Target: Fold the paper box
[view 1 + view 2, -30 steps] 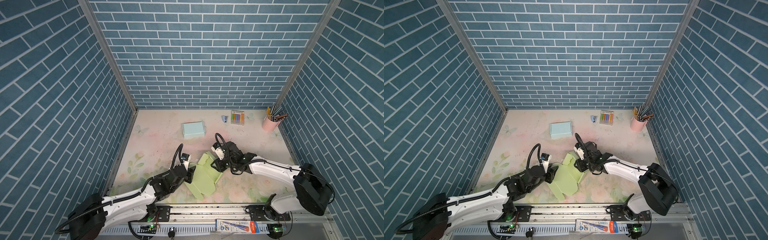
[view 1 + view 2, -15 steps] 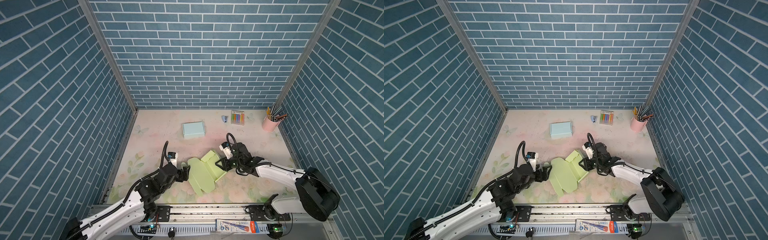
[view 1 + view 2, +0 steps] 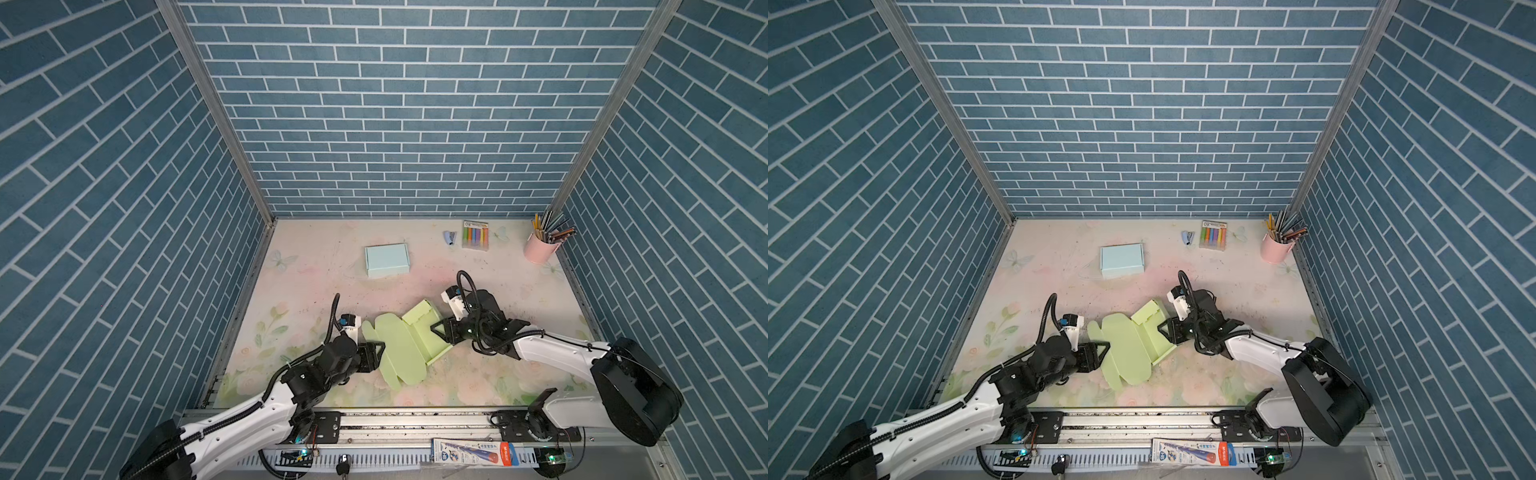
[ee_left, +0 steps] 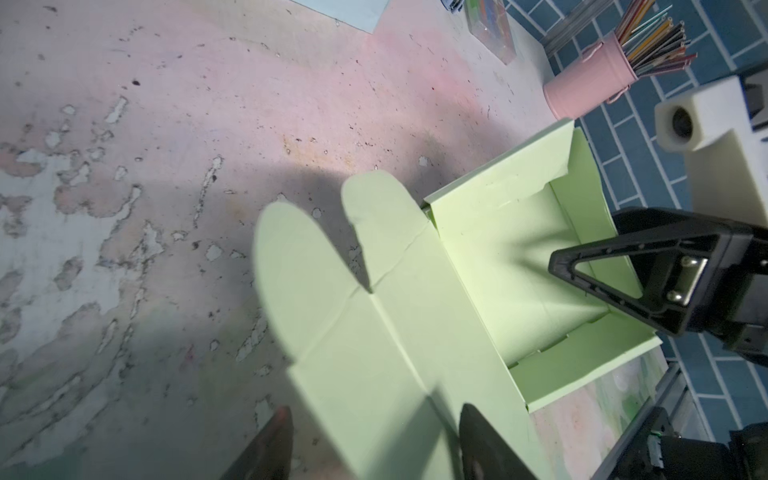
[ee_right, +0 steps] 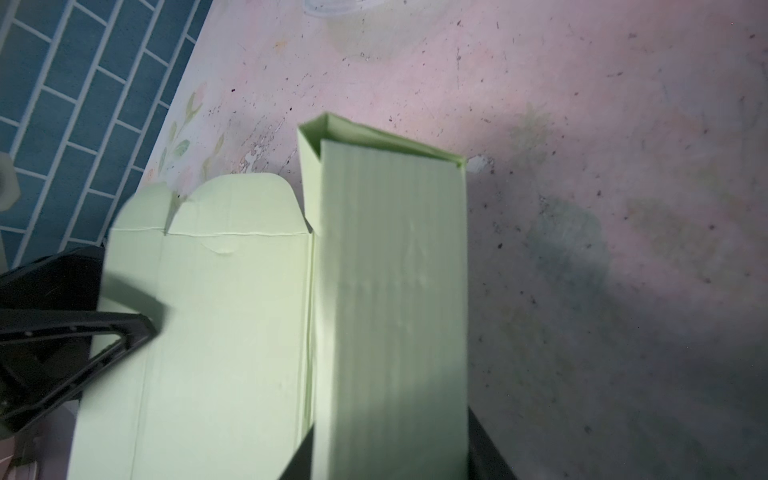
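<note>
Left gripper (image 3: 383,345): jaws part-way apart, straddling the edge of the box (image 3: 401,353) at its flat lid panel. One finger (image 4: 270,449) sits on each side of the card. A gap shows between them and no pinch is visible.

Right gripper (image 3: 433,328): jaws part-closed around the box's doubled-over side wall (image 5: 390,291). The wall fills the gap and both fingers look to be against it. In the left wrist view one finger (image 4: 665,228) sits inside the tray.

The box is pale green card, mostly unfolded. In both top views it lies diagonally over the table (image 3: 316,286), front-centre, between the two grippers and touching both.
- Lid half, toward the left arm: raised off the table, with rounded tabs (image 4: 299,249) at the end, crease lines showing and a small dent by one crease. The lid is not closed.
- Tray half, toward the right arm: the two end walls stand up. The side wall at the right gripper is raised and folded over into a hollow wedge, open at its end.

Farther back, well apart from the box, is a closed blue box (image 3: 386,259). Near the back right corner are a marker pack (image 3: 475,235) and a pink cup (image 3: 538,251) of pencils.
</note>
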